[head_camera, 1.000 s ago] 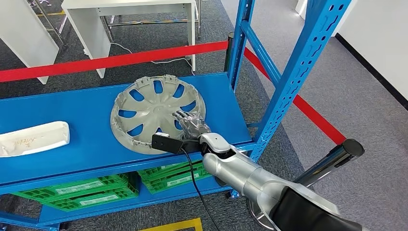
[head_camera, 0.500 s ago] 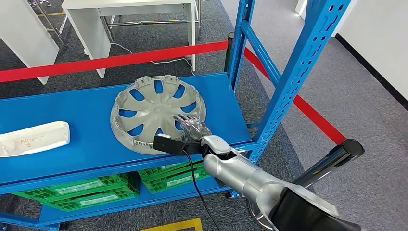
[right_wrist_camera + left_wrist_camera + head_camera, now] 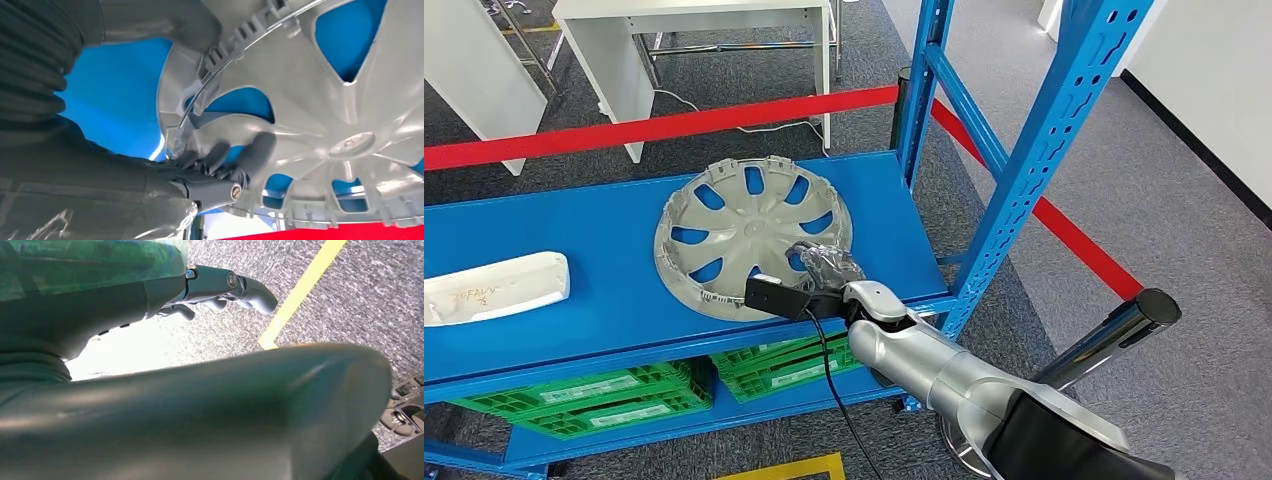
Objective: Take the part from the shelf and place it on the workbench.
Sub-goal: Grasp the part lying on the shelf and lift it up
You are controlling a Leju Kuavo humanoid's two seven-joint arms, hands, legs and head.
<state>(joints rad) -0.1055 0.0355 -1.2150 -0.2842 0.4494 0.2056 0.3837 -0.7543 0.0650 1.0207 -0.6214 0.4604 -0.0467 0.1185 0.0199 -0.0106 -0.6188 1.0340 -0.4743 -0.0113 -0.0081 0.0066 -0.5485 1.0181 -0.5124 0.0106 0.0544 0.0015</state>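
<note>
The grey wheel cover (image 3: 752, 237) is lying flat, inner side up, on the blue shelf deck (image 3: 574, 320), near its right post. The right hand (image 3: 822, 266) is resting on the cover's near rim, fingers (image 3: 252, 152) curling over the edge through a spoke opening; a firm hold cannot be confirmed. The left hand (image 3: 227, 287) is hanging over carpet, fingers apart, holding nothing. The right hand is the nearer one.

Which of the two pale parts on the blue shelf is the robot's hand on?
The round grey hubcap; the right hand rests on its near edge.
</note>
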